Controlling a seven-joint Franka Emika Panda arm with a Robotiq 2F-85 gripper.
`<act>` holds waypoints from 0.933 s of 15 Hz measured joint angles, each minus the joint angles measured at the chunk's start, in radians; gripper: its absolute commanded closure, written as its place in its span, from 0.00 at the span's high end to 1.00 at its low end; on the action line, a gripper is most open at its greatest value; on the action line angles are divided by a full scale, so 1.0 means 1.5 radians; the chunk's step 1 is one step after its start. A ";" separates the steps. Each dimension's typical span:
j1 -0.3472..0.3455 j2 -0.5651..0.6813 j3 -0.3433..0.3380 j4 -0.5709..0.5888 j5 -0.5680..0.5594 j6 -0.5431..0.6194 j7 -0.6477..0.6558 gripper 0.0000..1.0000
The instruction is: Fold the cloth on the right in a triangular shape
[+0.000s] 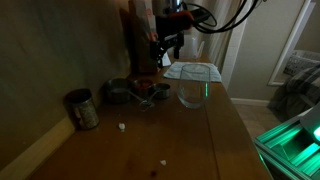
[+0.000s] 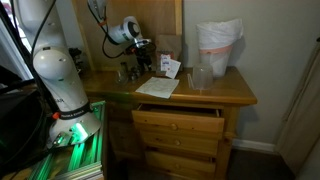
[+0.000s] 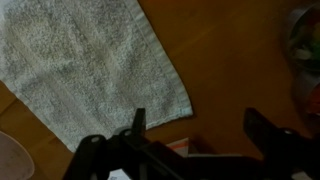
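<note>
The cloth [image 3: 80, 70] is pale grey-green and lies flat on the wooden table, filling the upper left of the wrist view. It also shows in both exterior views [image 1: 191, 71] [image 2: 157, 87]. My gripper [image 3: 200, 130] is open and empty, its two dark fingers spread over bare wood just past the cloth's lower right corner. In both exterior views the gripper [image 1: 165, 48] [image 2: 143, 56] hangs above the table at the far edge of the cloth, not touching it.
A clear glass stands beside the cloth. A metal can [image 1: 82, 108] and dark cups [image 1: 130, 92] sit nearby. A white plastic bag [image 2: 218, 45] stands at the back. A drawer [image 2: 178, 113] is pulled partly open.
</note>
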 measured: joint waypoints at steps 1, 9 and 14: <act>0.005 0.014 -0.011 0.008 -0.012 0.002 0.008 1.00; 0.052 0.092 -0.081 0.054 -0.031 0.007 0.022 0.91; 0.069 0.104 -0.101 0.058 -0.031 0.007 0.022 0.52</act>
